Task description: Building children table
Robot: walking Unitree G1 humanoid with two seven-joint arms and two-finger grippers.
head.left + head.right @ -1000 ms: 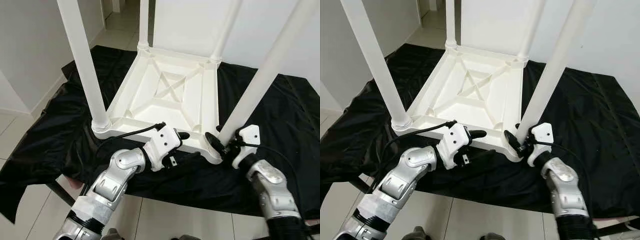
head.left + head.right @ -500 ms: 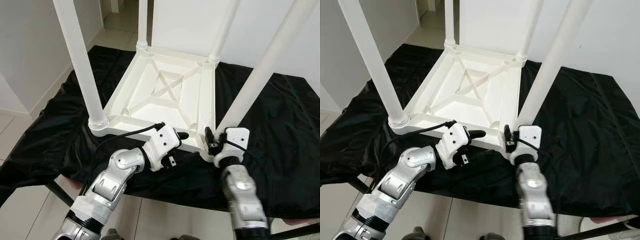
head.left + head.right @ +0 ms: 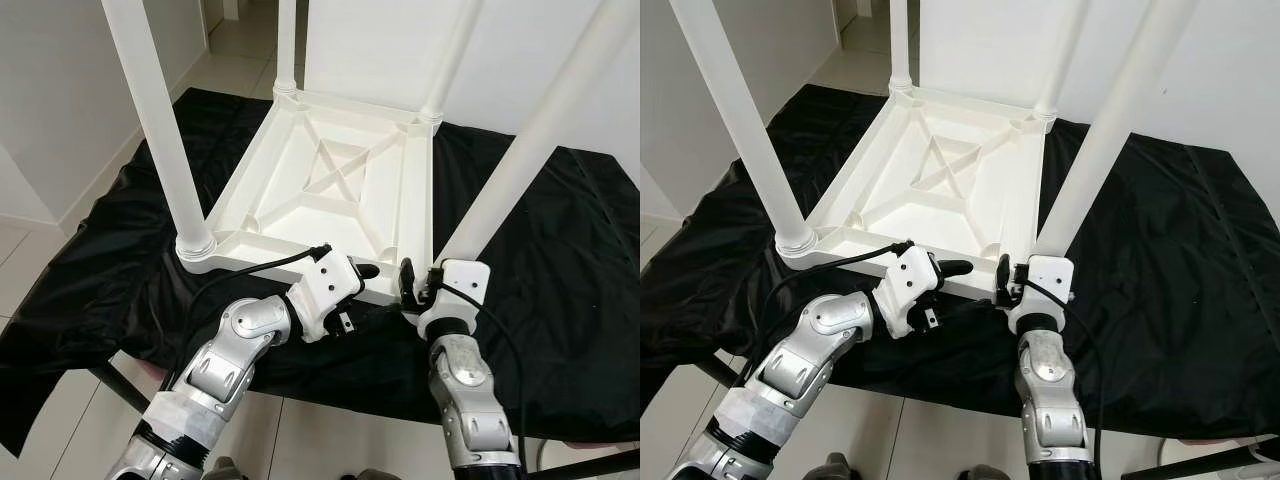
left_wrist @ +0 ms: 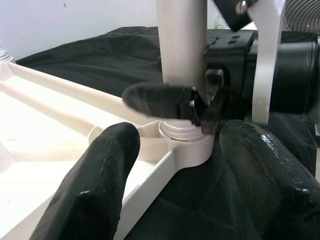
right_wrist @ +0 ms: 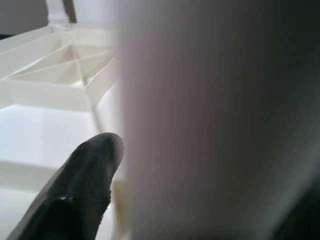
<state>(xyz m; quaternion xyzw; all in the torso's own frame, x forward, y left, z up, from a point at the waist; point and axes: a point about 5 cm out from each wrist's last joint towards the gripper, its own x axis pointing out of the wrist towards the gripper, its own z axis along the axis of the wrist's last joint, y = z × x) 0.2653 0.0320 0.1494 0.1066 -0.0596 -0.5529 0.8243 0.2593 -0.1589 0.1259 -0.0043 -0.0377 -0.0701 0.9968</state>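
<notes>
A white children's table lies upside down on a black cloth, its four legs pointing up. My right gripper is shut on the near right leg right at its base, beside the socket in the table's corner. In the left wrist view its fingers wrap that leg's foot. My left gripper stands open at the table's near rim, one finger inside the frame and one outside over the cloth. In the right wrist view the leg sits close and blurred beside one finger.
The near left leg and the two far legs stand tall around the frame. The cloth hangs over the front edge of its support. Tiled floor lies below, and a white wall is on the left.
My right forearm has swung from the right side to straight in front of the near right leg, with the gripper turning around the leg's base. The left arm has stayed put.
</notes>
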